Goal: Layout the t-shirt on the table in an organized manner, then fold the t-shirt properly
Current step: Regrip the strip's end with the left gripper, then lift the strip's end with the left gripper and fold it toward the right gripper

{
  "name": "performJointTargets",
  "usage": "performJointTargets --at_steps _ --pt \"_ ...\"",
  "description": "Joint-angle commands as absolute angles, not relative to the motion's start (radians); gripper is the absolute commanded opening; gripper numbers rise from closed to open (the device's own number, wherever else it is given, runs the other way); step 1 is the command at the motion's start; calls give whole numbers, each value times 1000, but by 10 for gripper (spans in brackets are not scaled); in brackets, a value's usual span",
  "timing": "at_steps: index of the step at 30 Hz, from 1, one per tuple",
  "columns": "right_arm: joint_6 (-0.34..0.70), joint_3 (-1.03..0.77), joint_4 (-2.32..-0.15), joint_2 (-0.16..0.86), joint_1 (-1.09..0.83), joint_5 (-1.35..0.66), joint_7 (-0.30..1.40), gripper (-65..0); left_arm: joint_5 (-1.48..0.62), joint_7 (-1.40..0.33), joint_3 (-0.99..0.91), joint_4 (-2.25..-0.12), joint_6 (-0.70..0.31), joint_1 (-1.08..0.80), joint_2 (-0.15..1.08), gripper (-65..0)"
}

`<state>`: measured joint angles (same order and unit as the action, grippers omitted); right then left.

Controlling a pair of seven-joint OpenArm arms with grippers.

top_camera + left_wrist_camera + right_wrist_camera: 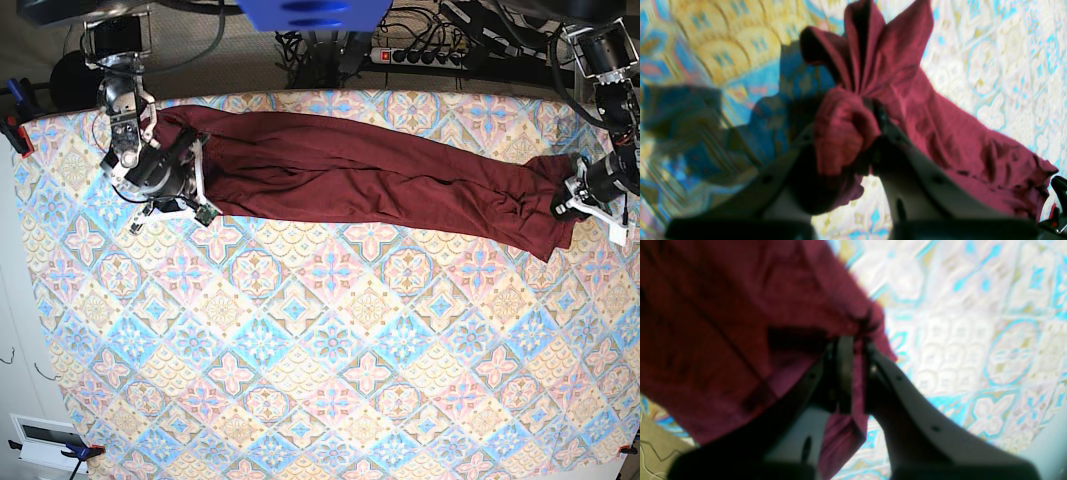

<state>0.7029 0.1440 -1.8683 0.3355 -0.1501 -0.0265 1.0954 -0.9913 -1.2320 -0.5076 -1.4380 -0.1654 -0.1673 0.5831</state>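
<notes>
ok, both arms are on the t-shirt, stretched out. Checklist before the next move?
1. Left gripper shut on t-shirt: ok, bunched cloth pinched.
2. Right gripper shut on t-shirt: ok, edge between its fingers.
3. Shirt stretched between arms: ok.
4. Shirt laid flat: not ok, twisted into a long roll, wrinkled.
5. Sleeves spread out: cannot tell, hidden in folds.
6. Shirt fully on table: ok, near far edge.

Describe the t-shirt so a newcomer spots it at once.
Start from the table, covered in a blue, pink and cream floral tile pattern. Along its far edge lies the t-shirt, stretched into a long wrinkled band between the right claw and the left claw, each shut on one end. It is the only plain dark maroon thing here.
</notes>
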Motion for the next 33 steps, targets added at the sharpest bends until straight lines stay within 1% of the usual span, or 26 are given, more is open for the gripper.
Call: performJointTargets --at_steps 1,7,9,12,15,17,20,25,30,33 --pt "698 139 -1891 346 -133 -28 1078 -605 -1004 -1218 -516 -1454 -171 -159 607 -650" --pt "698 108 -1891 346 -128 -28 1078 -605 -1012 -1219 -516 -1460 -173 -162 616 -650" --pt "698 65 -1891 346 -128 -28 1079 -605 -1012 -1241 -521 -1515 -173 -174 616 -650" --pt "698 15 -1891 346 -128 -28 1079 -605 -1013 -1279 -518 -1676 -173 -213 602 -650" --pt "698 -19 -1891 346 -127 -28 1079 -605 -1012 -1311 -516 -1824 -173 -234 533 -650" --pt "698 -39 -1891 346 -127 -28 1079 -605 -1012 -1365 -506 -1900 -173 -234 487 -650" --pt "698 -79 -1891 346 -127 -28 1079 -605 -1012 -1392 -443 -1971 -173 -232 417 -650" --pt "698 -113 -1891 346 -131 -30 1079 -605 -969 -1386 -302 -1971 -163 -231 334 -650" --pt "698 -162 -1891 346 -131 -30 1079 -605 -865 -1388 -280 -1959 -163 -203 213 -650" --pt "698 -171 -1891 346 -130 -30 1079 -605 -826 -1386 -206 -1913 -163 -180 183 -650"
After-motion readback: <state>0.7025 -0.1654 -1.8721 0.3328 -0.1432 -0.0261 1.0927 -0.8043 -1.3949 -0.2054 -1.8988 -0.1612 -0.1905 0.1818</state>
